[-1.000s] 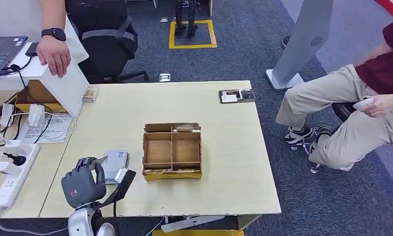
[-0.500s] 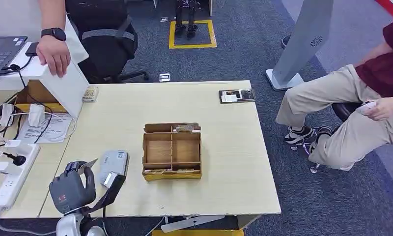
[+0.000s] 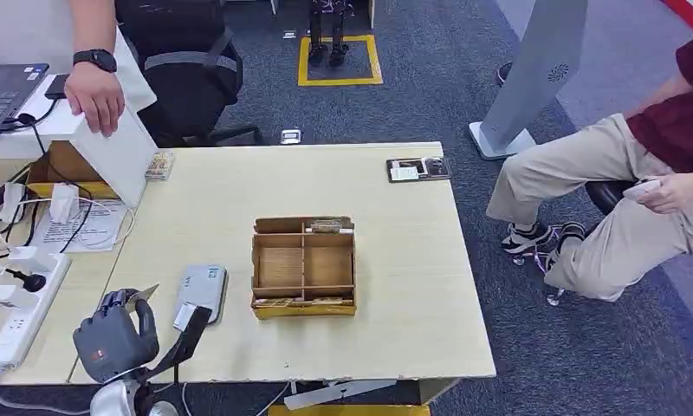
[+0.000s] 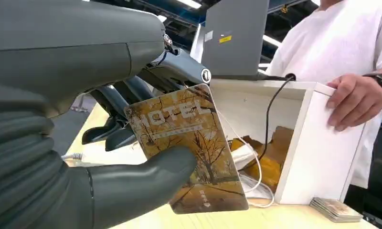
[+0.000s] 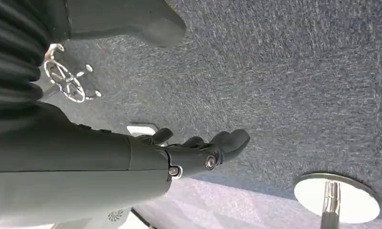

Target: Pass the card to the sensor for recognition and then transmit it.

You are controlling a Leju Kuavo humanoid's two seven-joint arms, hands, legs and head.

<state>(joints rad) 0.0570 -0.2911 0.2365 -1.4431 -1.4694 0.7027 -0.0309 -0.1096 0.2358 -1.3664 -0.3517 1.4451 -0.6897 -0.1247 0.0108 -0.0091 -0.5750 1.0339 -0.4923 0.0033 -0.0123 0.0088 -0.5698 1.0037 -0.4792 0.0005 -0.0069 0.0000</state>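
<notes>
In the head view, the left hand [image 3: 113, 340] is seen low at the near left corner of the pale wooden tabletop [image 3: 412, 286], drawn back from where it hung a second ago above the grey rectangular card sensor [image 3: 201, 293]. The sensor is now uncovered and just beside the hand. This is judged to mean that the reading step is over and the handing-on is next. One brown cardboard divided tray [image 3: 304, 265] is counted at the middle of the tabletop, one sensor, one white power strip [image 3: 22, 305], one black badge holder [image 3: 418, 168] at the far edge, and two people: one with a hand on a white box [image 3: 116, 154], one seated at the right.

In the left wrist view, one amber hotel key card [image 4: 191, 148] with a tree print is pinched between the thumb and the dark fingers [image 4: 113, 136]. A small stack of cards [image 4: 335, 209] is seen by the white box.

In the right wrist view, the right hand [image 5: 198, 150] is held over blue-grey carpet [image 5: 294, 81], with fingers loosely curled and nothing held.
</notes>
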